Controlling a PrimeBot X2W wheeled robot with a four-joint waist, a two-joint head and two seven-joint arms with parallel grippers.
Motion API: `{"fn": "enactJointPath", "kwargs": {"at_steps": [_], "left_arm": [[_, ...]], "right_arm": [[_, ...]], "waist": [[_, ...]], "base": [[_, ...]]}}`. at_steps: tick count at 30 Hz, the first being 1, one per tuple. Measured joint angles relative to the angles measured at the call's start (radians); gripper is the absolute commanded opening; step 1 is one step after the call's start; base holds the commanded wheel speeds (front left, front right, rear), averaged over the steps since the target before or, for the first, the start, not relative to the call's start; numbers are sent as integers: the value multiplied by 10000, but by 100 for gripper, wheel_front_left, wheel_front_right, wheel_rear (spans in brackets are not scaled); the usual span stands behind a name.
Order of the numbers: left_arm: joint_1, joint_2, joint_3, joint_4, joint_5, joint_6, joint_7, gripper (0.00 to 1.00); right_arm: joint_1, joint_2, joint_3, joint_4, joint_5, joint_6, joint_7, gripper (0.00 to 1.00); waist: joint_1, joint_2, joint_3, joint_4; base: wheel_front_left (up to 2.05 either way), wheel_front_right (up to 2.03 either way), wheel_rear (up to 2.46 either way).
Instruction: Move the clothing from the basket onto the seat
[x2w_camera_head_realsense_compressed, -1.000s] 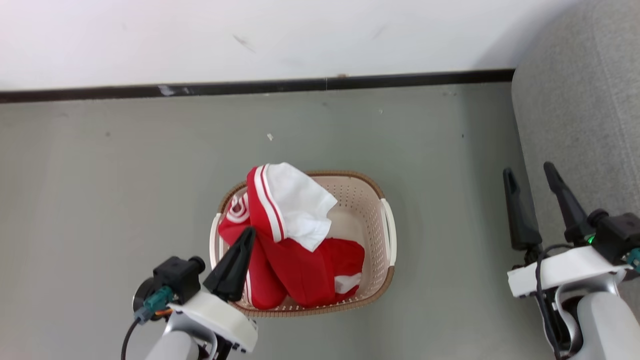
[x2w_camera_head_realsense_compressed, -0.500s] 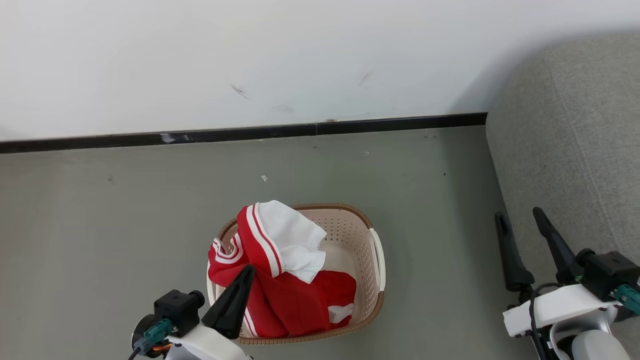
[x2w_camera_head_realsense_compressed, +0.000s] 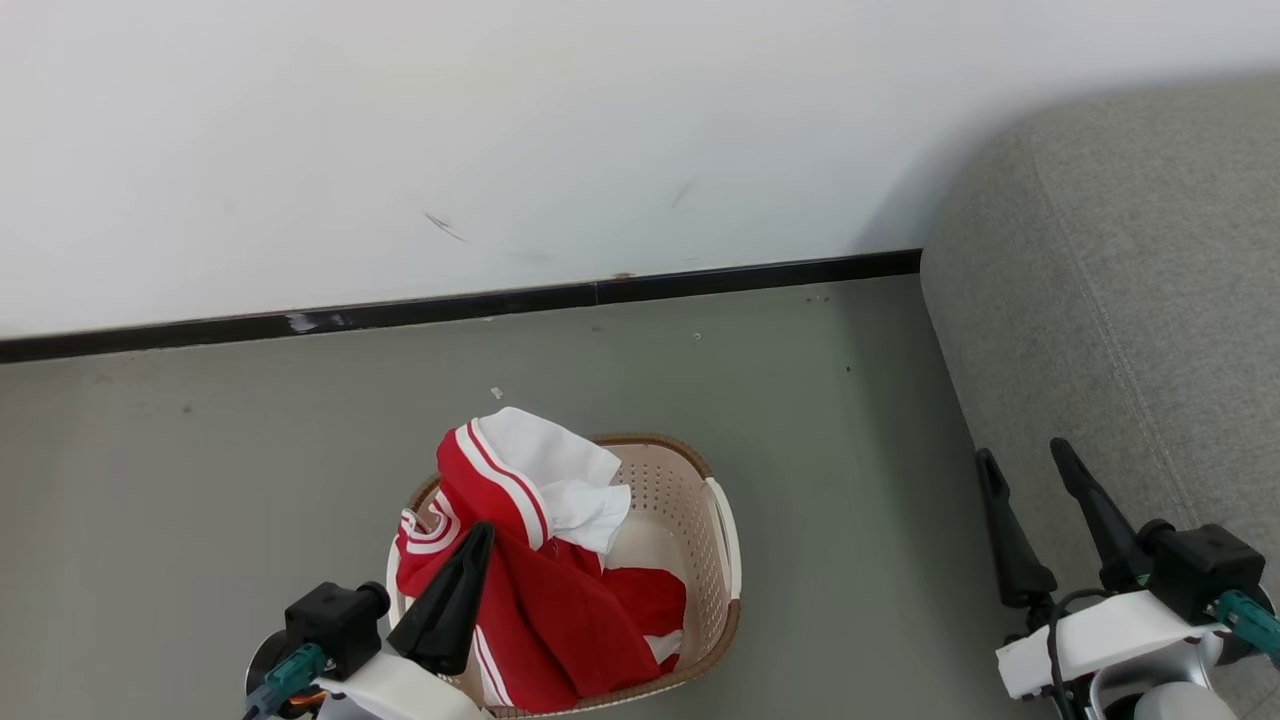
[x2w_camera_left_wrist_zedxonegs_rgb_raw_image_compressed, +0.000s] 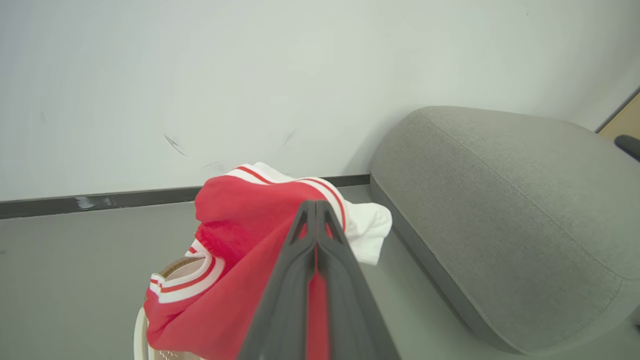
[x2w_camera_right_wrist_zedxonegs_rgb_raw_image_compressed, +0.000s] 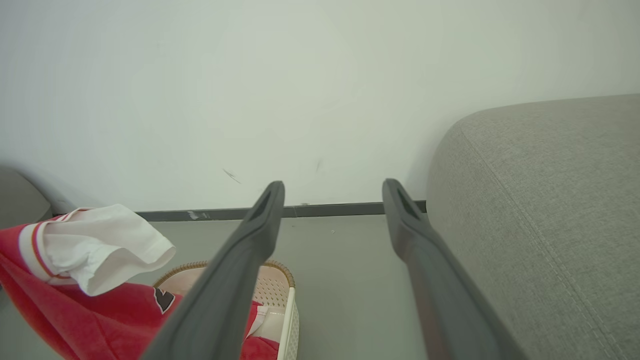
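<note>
While the clothing (x2w_camera_head_realsense_compressed: 560, 620) hangs pinched in the left gripper (x2w_camera_head_realsense_compressed: 480, 535), fingers pressed together on red fabric, its white-panelled folds rise past the fingertips and its lower part trails into the basket (x2w_camera_head_realsense_compressed: 655, 442) beneath them. Well off to that gripper's right stands the seat (x2w_camera_head_realsense_compressed: 1130, 300), no garment on it; the right gripper (x2w_camera_head_realsense_compressed: 1022, 452), spread wide and holding nothing, hovers beside it. By my judgement the task is barely begun: lifting clear, carrying across and laying down remain.

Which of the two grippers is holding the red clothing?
The left gripper: its fingers are shut on the clothing over the basket. The right gripper is open and empty, near the seat.
</note>
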Motion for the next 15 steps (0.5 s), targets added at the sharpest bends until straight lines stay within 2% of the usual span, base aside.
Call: {"fn": "enactJointPath", "kwargs": {"at_steps": [15], "left_arm": [[-2, 416, 67, -343, 113, 230, 548, 0]], "right_arm": [[84, 4, 130, -90, 98, 0, 0, 100]], "waist": [[0, 0, 112, -488]], "base": [[0, 0, 0]]}}
